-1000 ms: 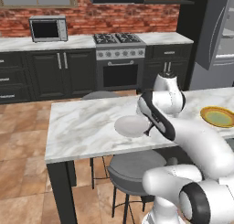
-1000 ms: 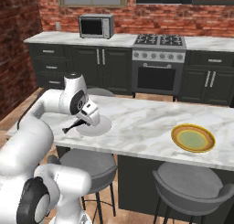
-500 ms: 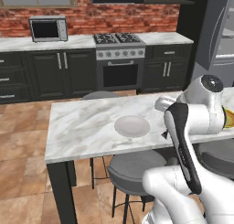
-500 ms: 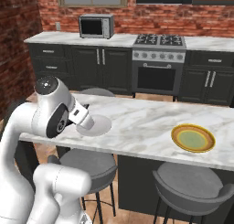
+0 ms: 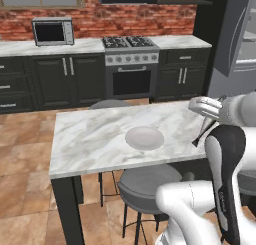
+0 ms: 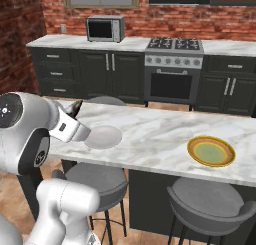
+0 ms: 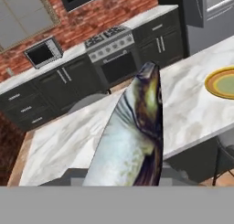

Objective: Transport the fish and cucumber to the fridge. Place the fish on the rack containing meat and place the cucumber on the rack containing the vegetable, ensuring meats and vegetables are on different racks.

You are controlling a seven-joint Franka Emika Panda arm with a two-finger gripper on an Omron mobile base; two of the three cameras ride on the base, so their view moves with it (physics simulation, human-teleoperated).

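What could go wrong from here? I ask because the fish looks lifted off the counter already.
The fish juts far out from the claw, so it could slip or swing as the arm turns. The arm sits well above the marble island, but if it dips, the tail could clip the counter or the grey plate. The fridge lies off to one side, so the carry is long.

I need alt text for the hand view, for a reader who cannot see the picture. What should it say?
A dark, silvery fish fills the centre, seen close along the pincer that holds it. Behind it lies a marble counter with a yellow plate at the right. Farther back stand dark cabinets, a stove and a microwave before a brick wall.
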